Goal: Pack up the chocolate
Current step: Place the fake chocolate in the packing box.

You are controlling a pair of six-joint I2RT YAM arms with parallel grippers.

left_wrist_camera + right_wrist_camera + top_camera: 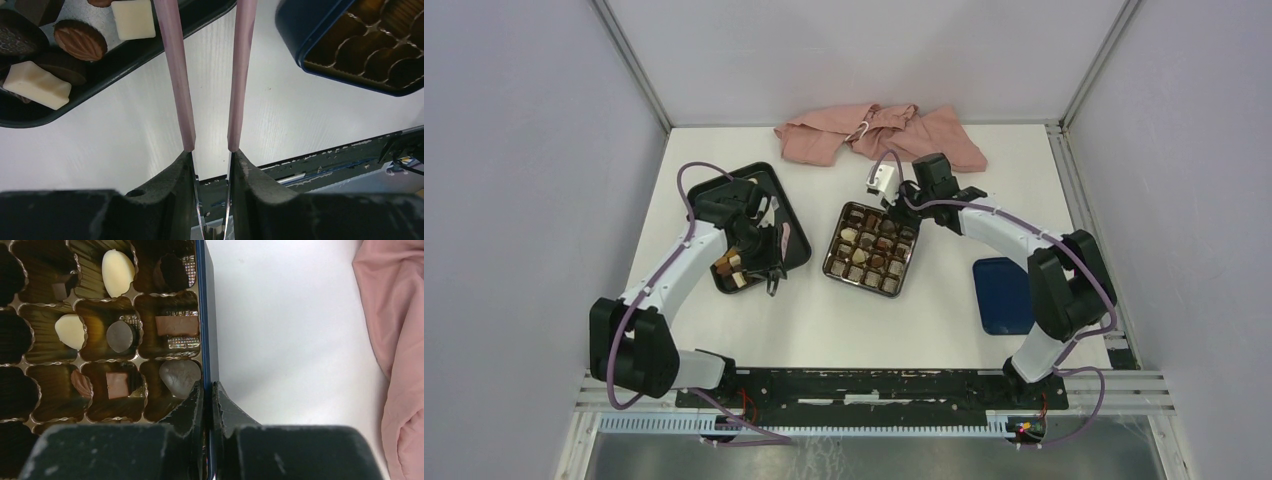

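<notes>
Loose chocolate [37, 85] lies in the black tray [150, 47] at left, just left of the left gripper [212, 156], which is clamped on pink tweezers [176, 75] — prongs slightly apart, tips unseen. The right gripper [207, 390] — farther off — pinches the blue box [206, 315] wall.

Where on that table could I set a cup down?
Free: the table strip between black tray, blue box and arm bases; also the far-left corner behind the tray. Crowded: the tray-box gap, where the left claw holds pink tongs, and the box's far edge, gripped by the right claw.
</notes>
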